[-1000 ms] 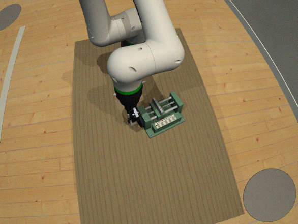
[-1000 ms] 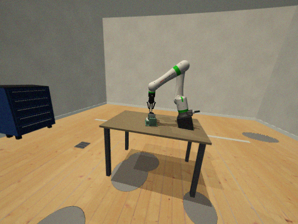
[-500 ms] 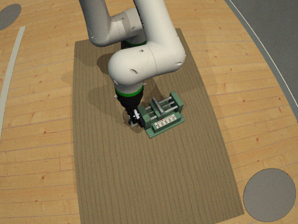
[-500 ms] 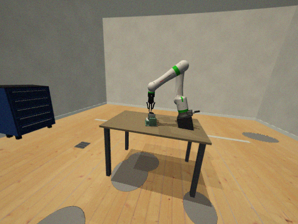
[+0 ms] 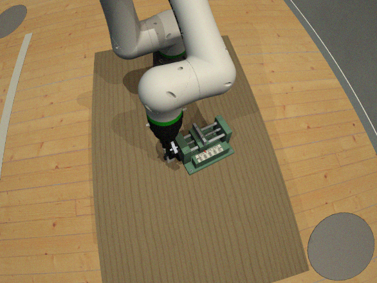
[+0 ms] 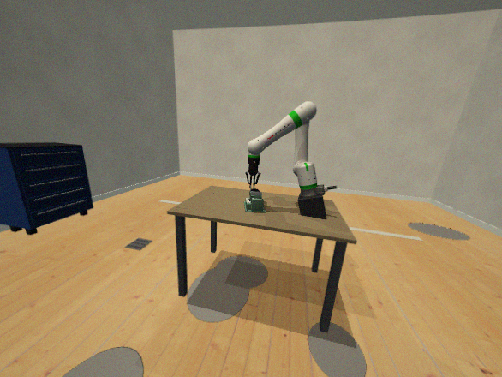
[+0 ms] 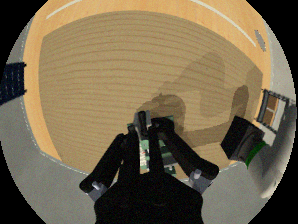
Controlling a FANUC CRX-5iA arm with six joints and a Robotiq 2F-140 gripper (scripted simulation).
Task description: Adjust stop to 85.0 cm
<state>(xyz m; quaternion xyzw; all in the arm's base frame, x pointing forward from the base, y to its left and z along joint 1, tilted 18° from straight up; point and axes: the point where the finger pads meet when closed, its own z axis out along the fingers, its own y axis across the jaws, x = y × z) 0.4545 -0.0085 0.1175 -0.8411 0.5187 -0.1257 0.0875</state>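
A green screw-driven stop device (image 5: 186, 154) (image 6: 255, 206) stands on the table. Its stop, a green carriage with a grey bar (image 5: 200, 133), sits on the rods between the two end blocks, clear of both. A red pointer (image 5: 205, 151) stands near the middle of the white scale (image 5: 210, 154) (image 7: 144, 156); the numbers are too small to read. The dark handwheel (image 5: 178, 156) is at the device's left end, mostly hidden by the fingers. My gripper (image 5: 170, 155) (image 6: 253, 189) (image 7: 143, 116) points down beside that end, its fingers close together, shut on the handwheel; the exact contact is hidden.
The device is on the brown table (image 5: 193, 225) (image 6: 206, 203) (image 7: 115, 65). The robot's base (image 6: 312, 206) (image 7: 242, 139) stands on the same table. My forearm passes above it. A blue drawer cabinet (image 6: 51, 184) (image 7: 12, 82) stands on the floor away from the table.
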